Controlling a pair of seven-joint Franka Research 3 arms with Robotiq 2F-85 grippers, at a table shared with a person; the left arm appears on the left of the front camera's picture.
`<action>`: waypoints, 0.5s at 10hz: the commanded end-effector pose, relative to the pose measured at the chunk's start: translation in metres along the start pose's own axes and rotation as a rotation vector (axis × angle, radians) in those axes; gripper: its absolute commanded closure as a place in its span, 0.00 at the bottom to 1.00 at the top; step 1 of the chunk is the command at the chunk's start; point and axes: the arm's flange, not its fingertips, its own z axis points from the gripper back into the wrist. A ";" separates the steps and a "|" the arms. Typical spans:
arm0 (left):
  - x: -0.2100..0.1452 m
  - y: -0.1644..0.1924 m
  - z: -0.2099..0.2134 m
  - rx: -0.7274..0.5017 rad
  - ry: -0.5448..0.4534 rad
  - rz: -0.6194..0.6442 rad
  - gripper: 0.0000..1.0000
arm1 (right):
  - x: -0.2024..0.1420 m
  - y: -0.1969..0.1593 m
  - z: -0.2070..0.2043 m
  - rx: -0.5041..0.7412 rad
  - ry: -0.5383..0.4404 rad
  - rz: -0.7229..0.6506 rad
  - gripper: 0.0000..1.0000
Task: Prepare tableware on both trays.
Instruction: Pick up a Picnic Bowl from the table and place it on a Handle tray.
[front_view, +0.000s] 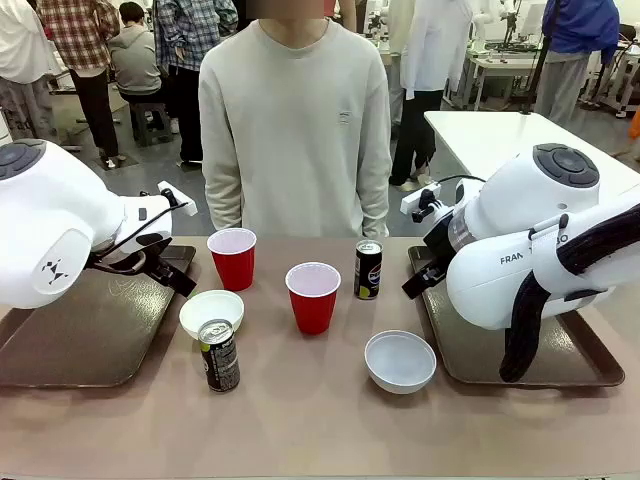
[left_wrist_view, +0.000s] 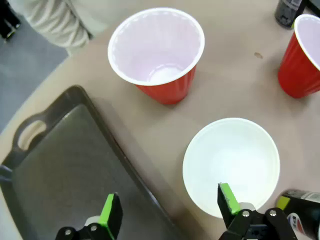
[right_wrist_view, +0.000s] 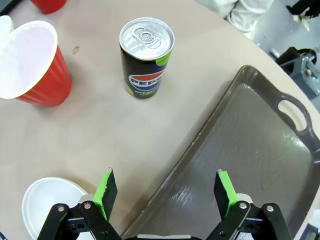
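Note:
Two red cups (front_view: 232, 258) (front_view: 313, 297), two white bowls (front_view: 211, 313) (front_view: 400, 360) and two dark cans (front_view: 219, 355) (front_view: 368, 269) stand on the tan table between the brown trays (front_view: 90, 330) (front_view: 560, 350). My left gripper (left_wrist_view: 169, 207) hangs open over the left tray's (left_wrist_view: 65, 170) inner rim, beside a bowl (left_wrist_view: 231, 165) and a cup (left_wrist_view: 157, 50). My right gripper (right_wrist_view: 165, 192) is open above the right tray's (right_wrist_view: 250, 150) inner edge, with a can (right_wrist_view: 146, 57), a cup (right_wrist_view: 30, 65) and a bowl (right_wrist_view: 55, 205) nearby. Both grippers hold nothing.
A person in a pale sweater (front_view: 295, 130) stands at the far side of the table, hands out of sight. Both trays are bare. Another white table (front_view: 500, 135) stands behind on the right.

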 end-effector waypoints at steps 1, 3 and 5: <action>0.000 0.000 0.000 0.000 0.000 0.000 0.00 | 0.000 0.000 0.000 0.000 0.000 0.000 0.00; 0.000 0.000 0.000 0.000 0.000 0.000 0.00 | 0.000 0.000 0.000 0.000 0.000 0.000 0.00; 0.000 0.000 0.000 0.000 0.000 0.000 0.00 | 0.000 0.000 0.000 0.000 0.000 0.000 0.00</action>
